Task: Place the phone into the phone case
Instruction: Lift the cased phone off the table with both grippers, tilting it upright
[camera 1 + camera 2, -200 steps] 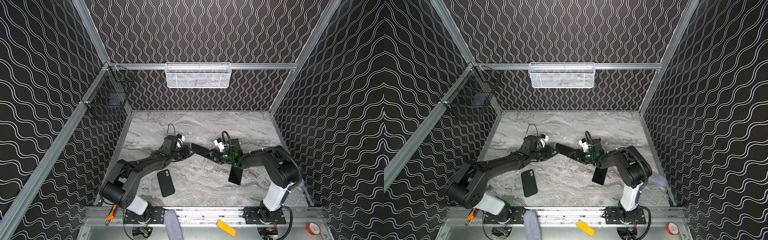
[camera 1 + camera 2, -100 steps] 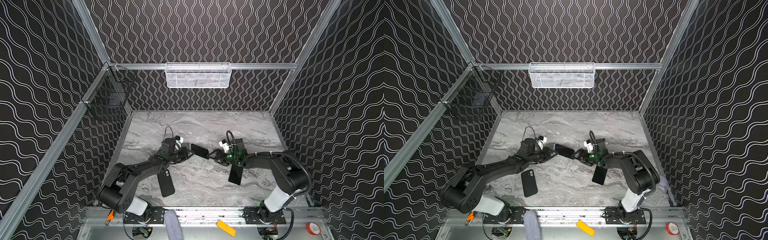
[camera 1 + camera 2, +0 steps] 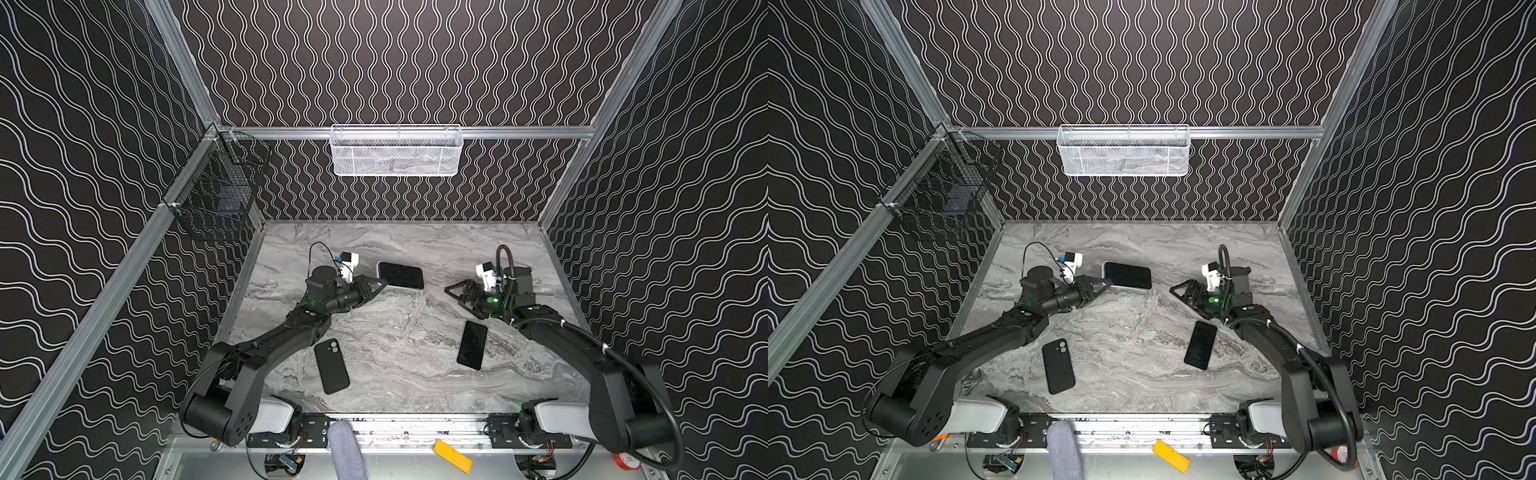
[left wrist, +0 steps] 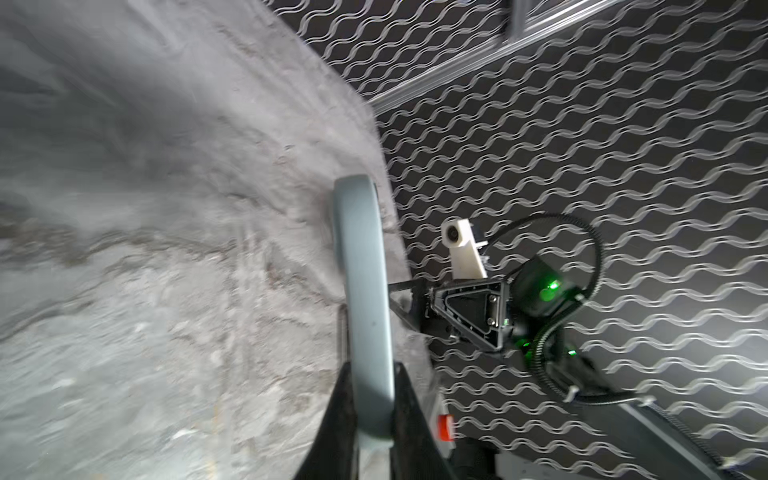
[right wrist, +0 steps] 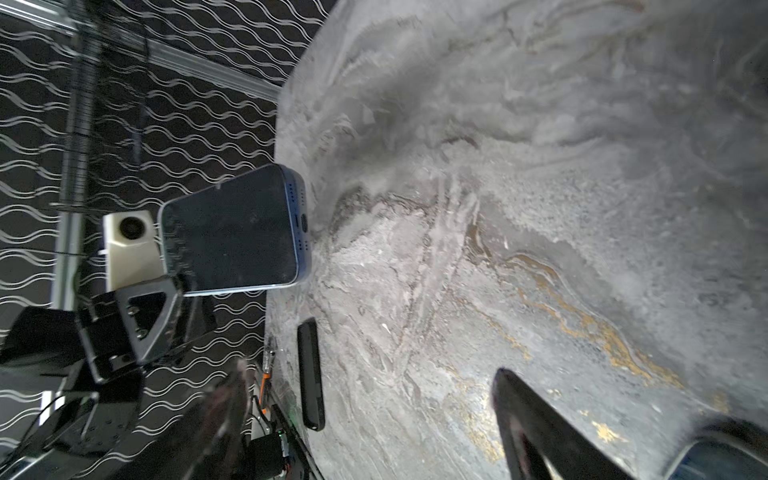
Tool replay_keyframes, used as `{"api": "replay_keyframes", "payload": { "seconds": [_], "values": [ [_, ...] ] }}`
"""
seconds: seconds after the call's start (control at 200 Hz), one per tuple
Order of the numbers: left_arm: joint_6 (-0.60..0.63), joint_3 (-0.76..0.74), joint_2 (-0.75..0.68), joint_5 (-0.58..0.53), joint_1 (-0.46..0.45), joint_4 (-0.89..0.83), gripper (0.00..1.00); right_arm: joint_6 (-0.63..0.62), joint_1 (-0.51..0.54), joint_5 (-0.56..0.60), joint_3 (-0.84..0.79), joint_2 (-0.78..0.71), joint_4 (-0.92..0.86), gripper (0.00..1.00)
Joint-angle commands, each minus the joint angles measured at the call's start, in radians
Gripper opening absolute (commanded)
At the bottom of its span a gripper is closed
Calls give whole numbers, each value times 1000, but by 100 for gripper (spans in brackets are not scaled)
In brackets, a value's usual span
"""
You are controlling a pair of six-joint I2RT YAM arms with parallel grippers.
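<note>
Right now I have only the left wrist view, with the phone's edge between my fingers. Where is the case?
Observer: The phone case lies flat on the table beside the left arm, away from the phone in the left gripper.
Operator: I can't make out the right jaws. Open?
Observer: Yes, the right gripper is open and empty, clear of the phone.
Operator: Anything else on the table?
Observer: A second phone lies dark face up beside the right arm.
</note>
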Motion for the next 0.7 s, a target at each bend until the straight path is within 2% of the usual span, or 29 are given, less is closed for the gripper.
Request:
{"api": "replay_keyframes", "payload": {
  "seconds": [0.0, 0.21, 0.415, 0.526, 0.696],
  "values": [
    [-80, 43, -19, 85, 5, 176, 0, 37, -18, -121, 4, -57, 68, 94],
    [-173, 87, -62, 117, 5, 195, 0, 196, -43, -237, -37, -118, 300, 93],
    [-379, 60, -21, 141, 1, 413, 0, 391, -43, -302, -69, -134, 579, 94],
    [-469, 45, 24, 148, -11, 535, 0, 450, -43, -330, -76, -114, 668, 95],
    [-525, 46, 77, 149, -47, 632, 0, 537, -41, -341, -89, -51, 817, 95]
  ]
}}
